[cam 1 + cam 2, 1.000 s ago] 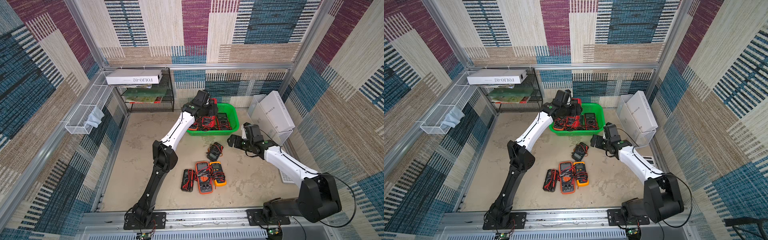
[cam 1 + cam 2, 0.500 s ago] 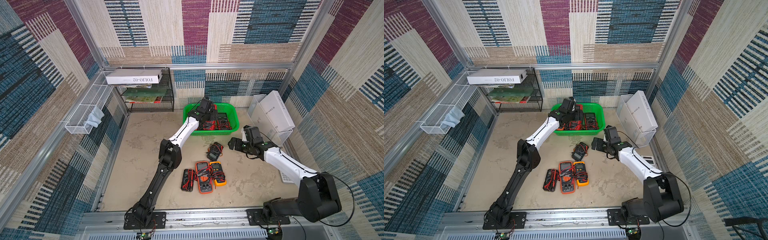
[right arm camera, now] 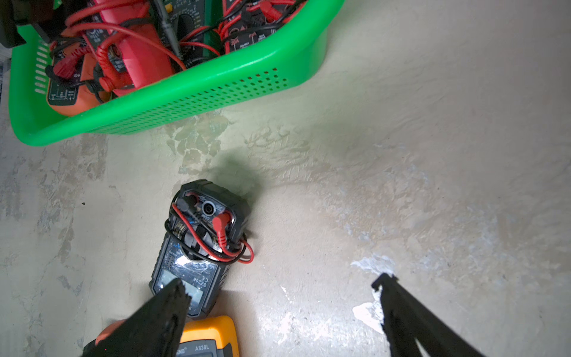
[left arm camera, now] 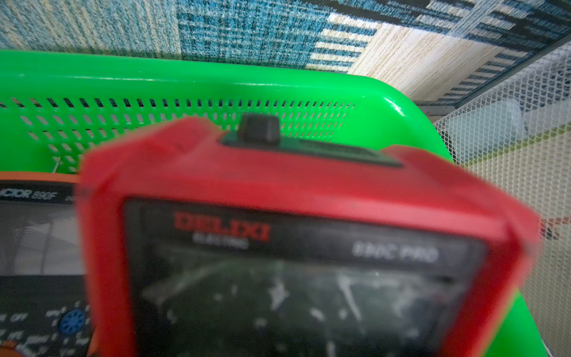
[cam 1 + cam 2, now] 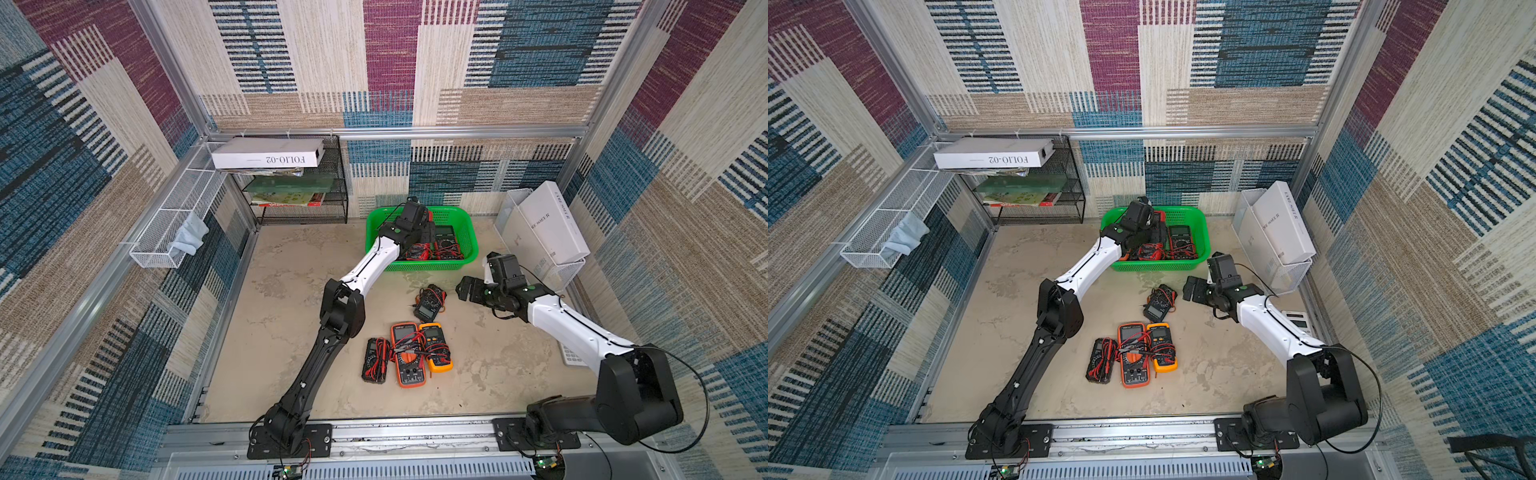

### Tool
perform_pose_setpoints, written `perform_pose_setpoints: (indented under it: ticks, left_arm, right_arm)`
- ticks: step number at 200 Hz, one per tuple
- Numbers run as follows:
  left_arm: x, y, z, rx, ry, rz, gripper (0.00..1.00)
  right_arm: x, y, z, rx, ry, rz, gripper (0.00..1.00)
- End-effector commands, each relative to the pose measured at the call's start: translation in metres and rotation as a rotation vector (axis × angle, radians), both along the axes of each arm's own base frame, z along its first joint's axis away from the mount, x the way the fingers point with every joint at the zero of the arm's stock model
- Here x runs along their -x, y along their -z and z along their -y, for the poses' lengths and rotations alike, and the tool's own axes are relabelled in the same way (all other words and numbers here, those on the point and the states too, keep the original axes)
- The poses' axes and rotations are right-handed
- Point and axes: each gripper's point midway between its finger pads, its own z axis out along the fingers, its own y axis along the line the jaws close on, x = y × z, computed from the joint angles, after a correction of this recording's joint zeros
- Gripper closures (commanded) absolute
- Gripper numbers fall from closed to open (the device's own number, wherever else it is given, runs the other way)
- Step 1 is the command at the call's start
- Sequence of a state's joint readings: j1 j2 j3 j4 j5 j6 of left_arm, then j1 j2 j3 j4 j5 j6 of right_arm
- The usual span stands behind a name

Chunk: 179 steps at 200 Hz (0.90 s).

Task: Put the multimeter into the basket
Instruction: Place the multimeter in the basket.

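Observation:
The green basket [image 5: 428,268] [image 5: 1158,266] [image 3: 191,92] stands at the back of the table with several multimeters and tangled leads in it. My left gripper [image 5: 419,226] [image 5: 1148,226] is low inside it. A red multimeter [image 4: 278,185] [image 5: 1158,216] fills the left wrist view and hides the fingers, which seem shut on it, close to the basket's far wall [image 4: 185,77]. My right gripper [image 5: 463,286] [image 5: 1192,289] [image 3: 281,284] hangs open above the table, just right of a dark grey multimeter [image 5: 428,301] [image 3: 200,241] wrapped in leads.
A black [image 5: 376,359], an orange [image 5: 407,353] and a yellow multimeter [image 5: 434,345] lie side by side nearer the front. A white mesh bin with a white box [image 5: 544,224] stands right of the basket. A black rack [image 5: 299,195] is at the back left, a calculator [image 5: 573,355] at the right edge.
My left arm has lowered into the basket with the red multimeter. The right gripper has hardly moved and stays open.

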State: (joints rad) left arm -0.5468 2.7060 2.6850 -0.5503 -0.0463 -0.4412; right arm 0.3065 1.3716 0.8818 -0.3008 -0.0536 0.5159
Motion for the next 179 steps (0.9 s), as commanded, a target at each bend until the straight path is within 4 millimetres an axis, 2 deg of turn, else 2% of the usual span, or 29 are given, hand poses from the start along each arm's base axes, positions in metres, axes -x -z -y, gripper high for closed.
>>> perform_pose_setpoints:
  ticks: [1, 27, 62, 108, 152, 179]
  left_arm:
    - [0.004, 0.023, -0.014, -0.074, -0.036, -0.053, 0.00]
    - [0.005, 0.018, -0.016, -0.079, -0.038, -0.052, 0.00]
    - [0.008, 0.002, -0.019, -0.083, -0.035, -0.038, 0.00]
    - [0.015, -0.038, -0.019, -0.052, -0.014, -0.007, 0.00]
    - [0.037, -0.085, -0.021, -0.036, 0.027, 0.012, 0.00]
    - [0.061, -0.100, -0.029, -0.056, 0.043, -0.018, 0.00]
  right_arm:
    - [0.001, -0.004, 0.001, -0.001, -0.003, 0.011, 0.00]
    - [0.003, -0.005, 0.001, -0.003, -0.003, 0.013, 0.00]
    - [0.004, -0.010, 0.001, -0.011, -0.001, 0.025, 0.01]
    - [0.009, -0.016, 0.002, -0.023, 0.005, 0.037, 0.01]
    - [0.014, -0.023, 0.000, -0.041, 0.004, 0.050, 0.00]
    - [0.019, -0.025, -0.004, -0.046, -0.003, 0.055, 0.00]
